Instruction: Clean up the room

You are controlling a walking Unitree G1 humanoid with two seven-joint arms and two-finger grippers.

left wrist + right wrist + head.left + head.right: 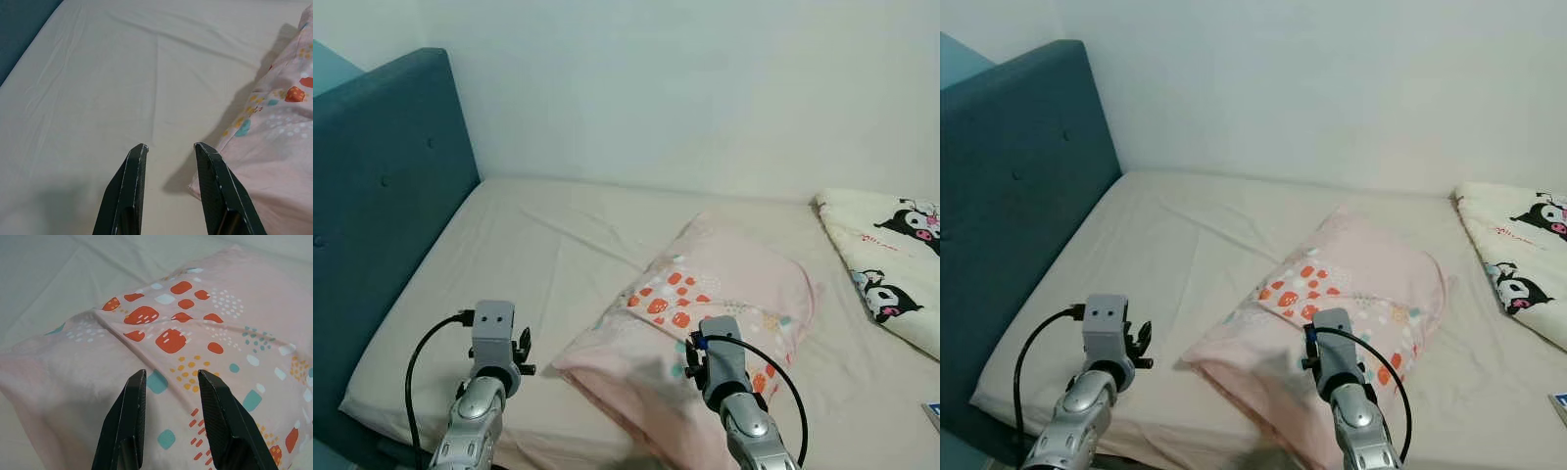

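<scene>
You're looking down at a bed [558, 255] w/ a plain cream sheet, pushed against a pale wall [705, 88] at the far side; a teal upholstered headboard [382, 196] w/ button tufts runs along your left. On the mattress, right of centre, lies a pink pillow [724, 294] printed w/ orange-red, teal and yellow shapes, lying diagonally w/ its near corner pointing toward you, between the two arms. At the far right edge a cream blanket [891, 264] w/ black-and-white cartoon characters lies on the sheet, apart from the pillow. A small blue-edged item sits at the bottom right corner, too cropped to identify. Your left arm is over the near left part of the mattress; the left gripper [168, 149] has its jaws apart w/ nothing between them, above bare sheet, just beside the pillow's near corner – the tips are clear of the sheet. Your right arm is over the near part of the pillow; the right gripper [168, 377] also has its fingers spread, holding nothing, tips right over the patterned fabric near the big orange-red patches; they aren't touching the fabric. A black cable [421, 362] loops off the left wrist, another off the right
</scene>
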